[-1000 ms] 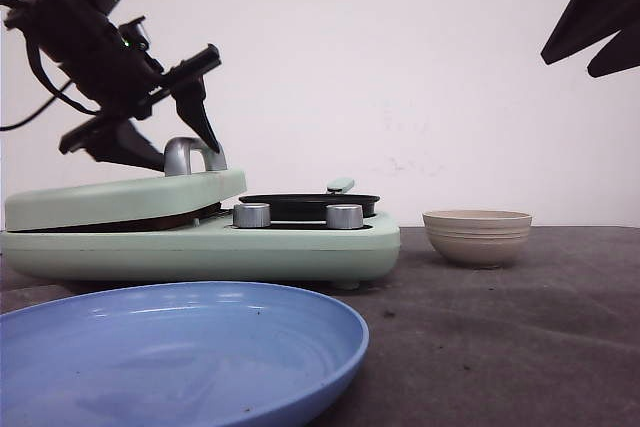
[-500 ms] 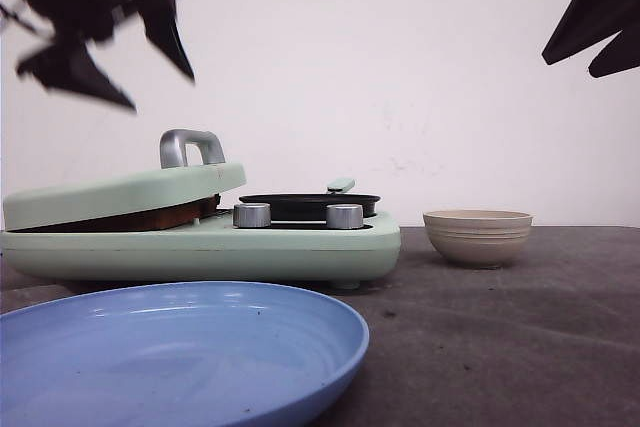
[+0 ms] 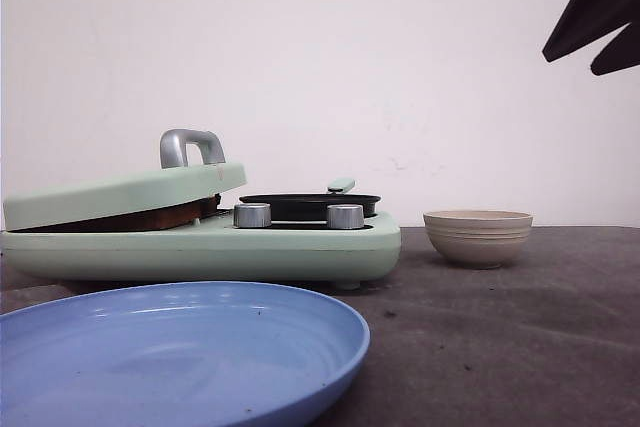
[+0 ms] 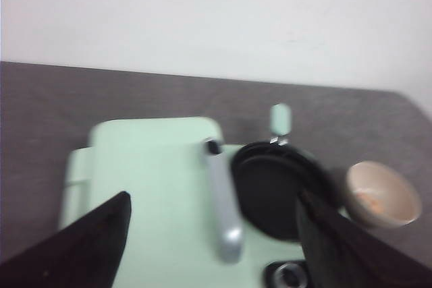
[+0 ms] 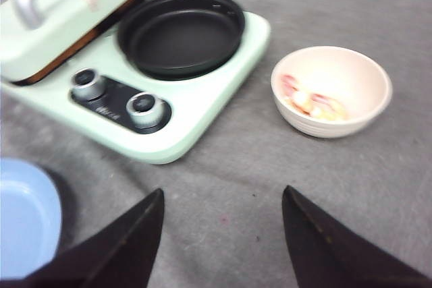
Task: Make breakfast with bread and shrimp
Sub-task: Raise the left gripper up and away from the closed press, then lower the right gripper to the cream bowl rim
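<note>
Since a second ago your left gripper [image 4: 210,247] has lifted clear of the steel loop handle [image 3: 191,146] and almost out of the front view; its black fingers stand wide apart, empty, over the mint-green plastic breakfast maker [image 3: 200,237]. Your right gripper [image 5: 223,241] hangs high over the dark grey matte counter [image 3: 520,327], also spread wide and holding nothing. The press lid is down but slightly tilted, and the brown strip [image 3: 150,218] in the gap under it is likely the bread, toasting. So I judge the bread step under way. Pink and yellow shrimp pieces [image 5: 312,104] sit in the ribbed beige ceramic bowl [image 3: 477,237], just beside the machine, and the round black non-stick pan [image 5: 181,33] is bare, so cooking them is left. The glossy blue plastic plate [image 3: 180,352] holds no food yet.
</note>
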Motion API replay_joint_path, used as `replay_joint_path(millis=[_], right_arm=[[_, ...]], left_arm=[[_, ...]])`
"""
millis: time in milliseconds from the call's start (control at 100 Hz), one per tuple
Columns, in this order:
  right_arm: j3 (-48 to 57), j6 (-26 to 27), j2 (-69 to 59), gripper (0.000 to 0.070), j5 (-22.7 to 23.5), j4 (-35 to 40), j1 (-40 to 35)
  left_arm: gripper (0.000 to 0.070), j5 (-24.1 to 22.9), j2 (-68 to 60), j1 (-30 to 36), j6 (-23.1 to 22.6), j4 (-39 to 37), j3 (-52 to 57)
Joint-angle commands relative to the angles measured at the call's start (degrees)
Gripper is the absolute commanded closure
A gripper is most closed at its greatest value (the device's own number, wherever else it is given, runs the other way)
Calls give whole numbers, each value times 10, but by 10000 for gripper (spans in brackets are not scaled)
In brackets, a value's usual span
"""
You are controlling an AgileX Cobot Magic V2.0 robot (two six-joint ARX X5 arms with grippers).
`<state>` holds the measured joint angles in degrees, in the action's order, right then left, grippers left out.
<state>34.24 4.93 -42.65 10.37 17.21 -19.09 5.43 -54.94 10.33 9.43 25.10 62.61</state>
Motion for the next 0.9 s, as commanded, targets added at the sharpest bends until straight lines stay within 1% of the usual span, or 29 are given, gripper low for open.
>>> replay_joint_path(millis=[0,80,190,350,420,490,540,680,800,890], right_arm=[[11,38,-9,363,-4,-10,0],[22,56,-25,363,-3,-10,8],[52,67,-66,362,-3,-6,22],[133,75,-152,361,2,28,47],[178,69,-196,342,3,51,56],[223,63,-239,305,5,75,64],[255,62,-272,287,5,92,70],[342,51,-364,287,5,138,87],[409,48,-442,287,1,161,103],[450,48,-496,288,1,165,118]], left_arm=[[271,-18,19,-6,-54,6,7],[271,-25,43,-19,-71,11,6],[271,-24,61,-41,-87,12,4],[271,-10,69,-61,-88,11,-14],[271,-9,72,-64,-88,9,-33],[271,-8,78,-64,-88,3,-54],[272,-3,84,-64,-87,-11,-77],[278,15,110,-64,-81,-57,-133],[277,22,133,-64,-78,-83,-169],[277,21,143,-64,-77,-94,-184]])
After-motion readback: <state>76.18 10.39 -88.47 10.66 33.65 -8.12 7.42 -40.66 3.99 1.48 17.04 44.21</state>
